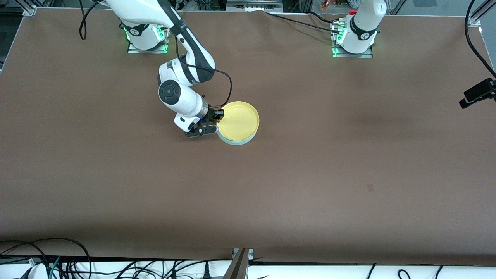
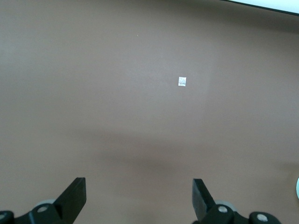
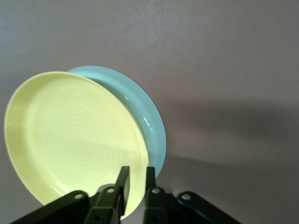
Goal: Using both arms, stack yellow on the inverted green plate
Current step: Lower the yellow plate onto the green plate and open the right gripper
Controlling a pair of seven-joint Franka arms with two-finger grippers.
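Brown table [image 1: 310, 174], yellow plate [image 3: 74, 140] atop green plate [image 3: 149, 116], right fingers [image 3: 123, 179] straddling rim.

green plate [image 1: 237, 141] mostly covered by the yellow plate [image 1: 239, 120], only a thin edge visible, left arm [image 1: 362, 27] cut off above its base, left gripper [image 2: 139, 205] showing only fingertips, right gripper [image 3: 136, 179] body cut off

Right gripper [image 3: 135, 179] straddling yellow [image 3: 74, 144] rim, atop green plate [image 3: 145, 116].
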